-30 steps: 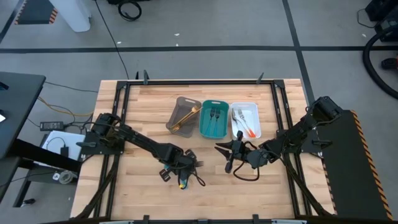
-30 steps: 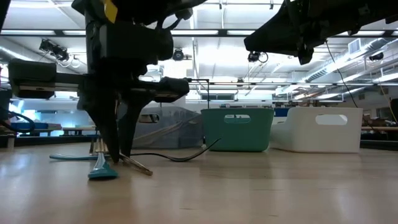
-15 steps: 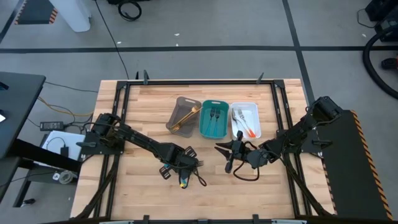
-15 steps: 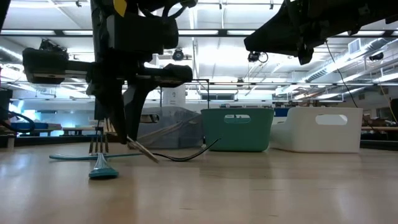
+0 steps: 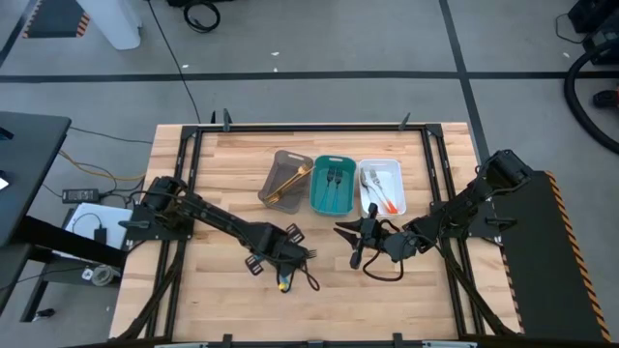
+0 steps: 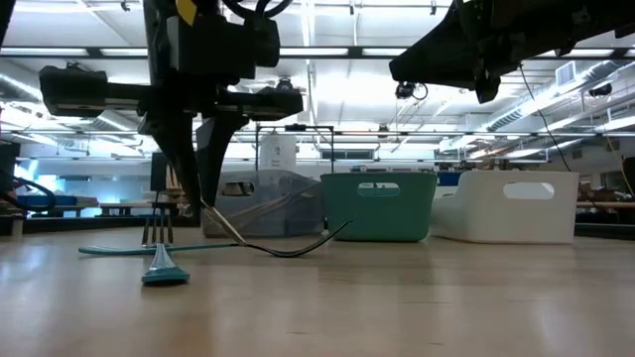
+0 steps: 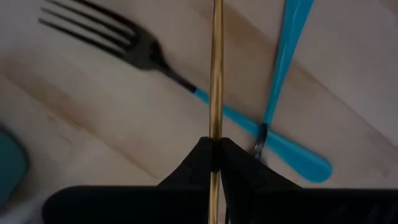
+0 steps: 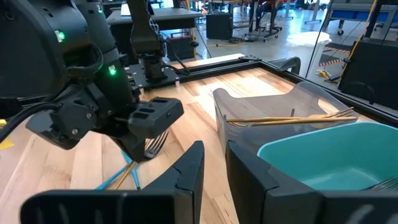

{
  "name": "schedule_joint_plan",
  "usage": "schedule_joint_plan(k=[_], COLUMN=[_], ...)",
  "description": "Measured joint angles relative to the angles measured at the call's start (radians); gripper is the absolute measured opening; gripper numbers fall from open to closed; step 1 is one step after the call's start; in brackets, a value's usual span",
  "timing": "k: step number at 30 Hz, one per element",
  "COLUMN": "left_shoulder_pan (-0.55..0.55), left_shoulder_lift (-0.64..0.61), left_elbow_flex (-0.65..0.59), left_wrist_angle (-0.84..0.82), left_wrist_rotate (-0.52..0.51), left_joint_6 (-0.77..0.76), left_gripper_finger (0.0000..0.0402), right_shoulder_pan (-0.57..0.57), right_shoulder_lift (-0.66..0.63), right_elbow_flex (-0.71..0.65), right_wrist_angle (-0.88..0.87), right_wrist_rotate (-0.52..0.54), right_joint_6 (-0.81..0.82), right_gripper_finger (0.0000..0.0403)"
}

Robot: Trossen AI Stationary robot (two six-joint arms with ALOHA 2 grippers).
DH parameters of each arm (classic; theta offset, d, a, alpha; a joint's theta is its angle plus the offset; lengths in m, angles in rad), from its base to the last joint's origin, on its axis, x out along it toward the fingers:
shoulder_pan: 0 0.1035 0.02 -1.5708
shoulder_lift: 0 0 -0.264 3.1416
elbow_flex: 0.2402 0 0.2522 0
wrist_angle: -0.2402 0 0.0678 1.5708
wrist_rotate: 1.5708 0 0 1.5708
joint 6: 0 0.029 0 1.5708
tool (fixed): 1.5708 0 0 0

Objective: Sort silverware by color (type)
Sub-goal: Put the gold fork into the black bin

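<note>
My left gripper (image 5: 288,255) (image 7: 214,148) points steeply down over the table's near middle, shut on a slim gold piece of silverware (image 7: 216,74) (image 6: 224,228). Under it lie a dark fork with a blue handle (image 7: 143,53) and a second blue-handled piece (image 7: 283,68), crossed on the wood. Gold pieces (image 8: 286,118) rest in the grey-brown tray (image 5: 285,179), dark forks in the teal tray (image 5: 332,186), and orange-handled pieces in the white tray (image 5: 381,187). My right gripper (image 5: 351,242) (image 8: 214,165) hovers open to the right, with nothing between its fingers. My left gripper pinches the gold piece's thin shaft (image 7: 216,134) between its two fingers, coming from above and pointing down. The piece runs on below the fingertips and hangs slanted (image 6: 226,231). Which end it holds, and whether the low end clears the wood, I cannot tell.
The three trays stand side by side at the table's far middle. A black frame (image 5: 309,127) borders the table. A dark cable (image 5: 311,280) loops in the air from my left gripper. Bare wood lies at the near left and near right.
My left gripper has risen and tipped more steeply downward, staying shut on the gold piece. The gold piece's low end, which lay on the wood, has come up with it. The blue-handled pieces have stayed where they were.
</note>
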Motion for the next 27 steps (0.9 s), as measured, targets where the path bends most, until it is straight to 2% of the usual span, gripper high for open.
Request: schedule_joint_plan(k=[17, 27], left_shoulder_pan=[0.000, 0.000], left_shoulder_lift=[-0.002, -0.002], left_elbow_flex=[0.120, 0.132], left_wrist_angle=[-0.176, -0.272], left_wrist_rotate=[-0.163, -0.233], left_joint_6=[-0.013, -0.061], left_gripper_finger=[0.0027, 0.0027], right_shoulder_pan=[0.000, 0.000], right_shoulder_lift=[0.000, 0.000], right_elbow_flex=[0.000, 0.000], right_wrist_angle=[0.000, 0.000], right_wrist_rotate=[-0.001, -0.001], right_joint_6=[0.000, 0.000], right_gripper_finger=[0.0075, 0.0075])
